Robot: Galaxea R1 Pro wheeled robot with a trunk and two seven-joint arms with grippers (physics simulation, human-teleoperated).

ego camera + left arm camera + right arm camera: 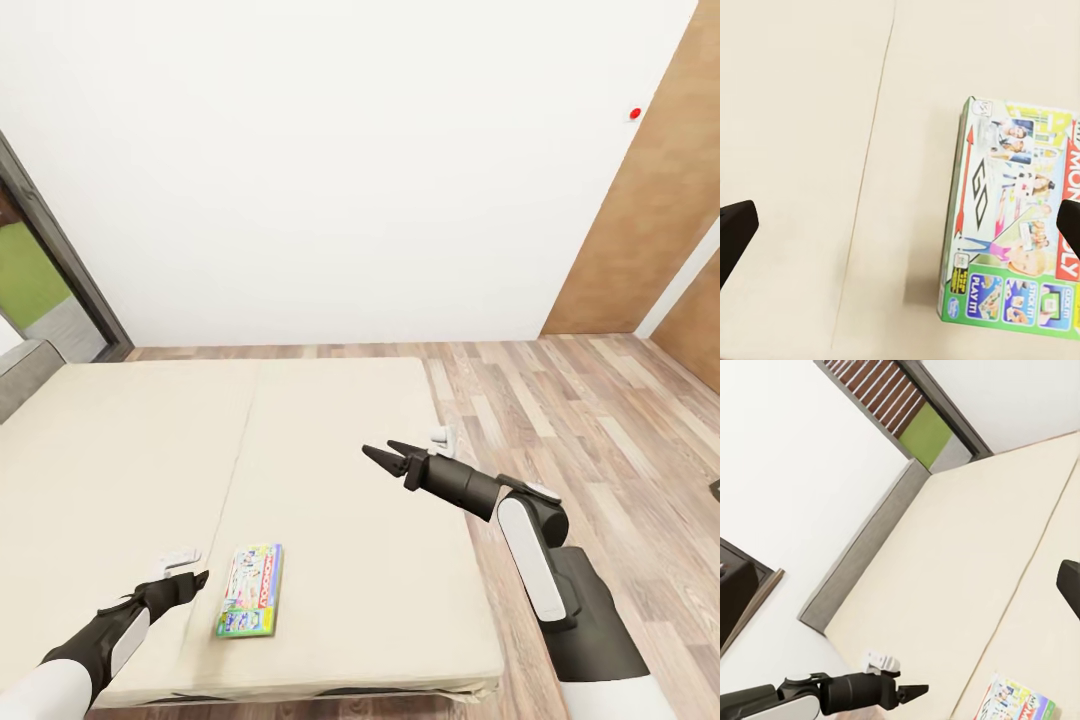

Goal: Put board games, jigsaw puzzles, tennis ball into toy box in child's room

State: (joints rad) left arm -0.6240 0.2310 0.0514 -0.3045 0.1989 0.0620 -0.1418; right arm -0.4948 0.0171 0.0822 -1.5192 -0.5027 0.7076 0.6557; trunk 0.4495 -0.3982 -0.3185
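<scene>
A colourful "Monopoly" board game [250, 590] lies flat near the front edge of the beige bed [330, 450]. My left gripper [196, 580] hovers open just left of the box, not touching it. In the left wrist view the box [1020, 232] lies to one side, partly past one of the wide-apart fingertips [736, 232]. My right gripper [385, 456] is open and empty above the bed's right part. The right wrist view looks across the mattress to the left gripper [916, 690] and the box [1016, 705].
The grey headboard [862, 547] runs along the bed's left end. Wood floor [580, 420] lies to the right of the bed, with a white wall [350, 170] behind and a brown panel [650, 200] at the far right. A dark-framed opening [50, 270] is at the left.
</scene>
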